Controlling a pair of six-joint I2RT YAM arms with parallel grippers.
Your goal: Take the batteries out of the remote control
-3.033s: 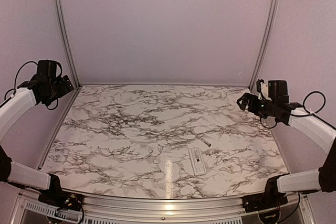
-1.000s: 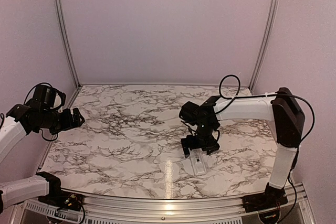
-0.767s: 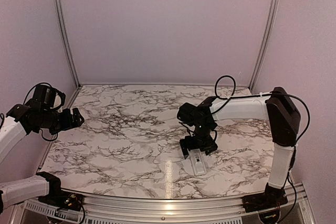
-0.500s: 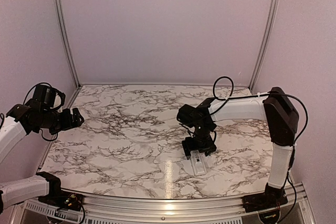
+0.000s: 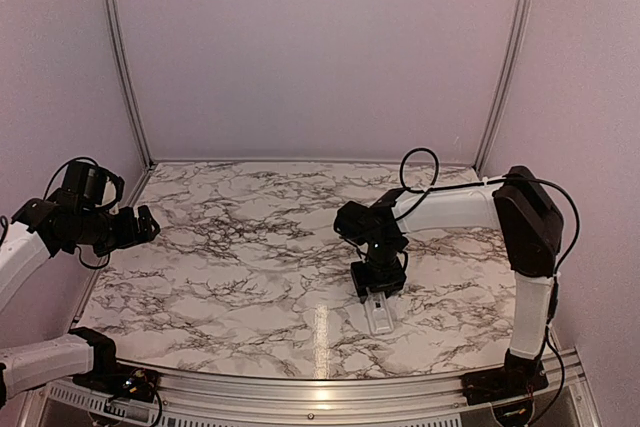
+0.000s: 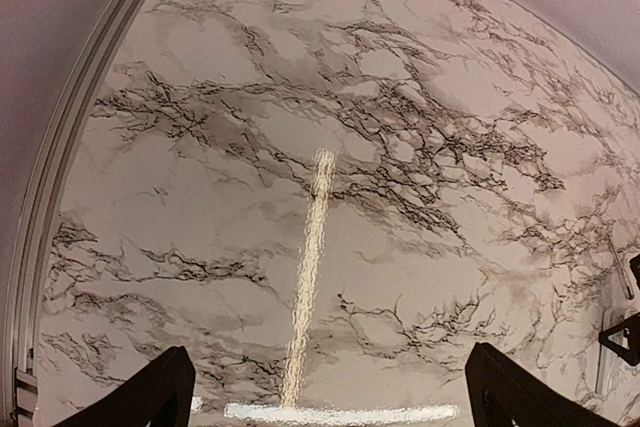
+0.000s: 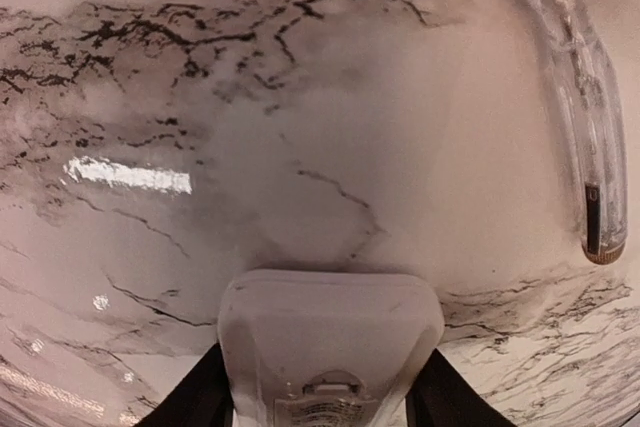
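Top external view: the remote control lies on the desk right of centre, toward the near edge. Its long axis runs from near to far with a slight tilt. The right tool stands directly over its far end, while the left tool hangs well apart at the left edge of the desk, so the right arm is much the nearer. Left wrist view: the two dark fingers of the left tool stand wide apart with nothing between them, over bare marble. Right wrist view: the white end of the remote control fills the gap between the two dark fingers of the right tool. Its long axis points toward the camera, so the jaws lie across its width. They sit close against both sides, but whether they press on it cannot be told. A thin rod lies just beside, to the right. The batteries are visible in no view.
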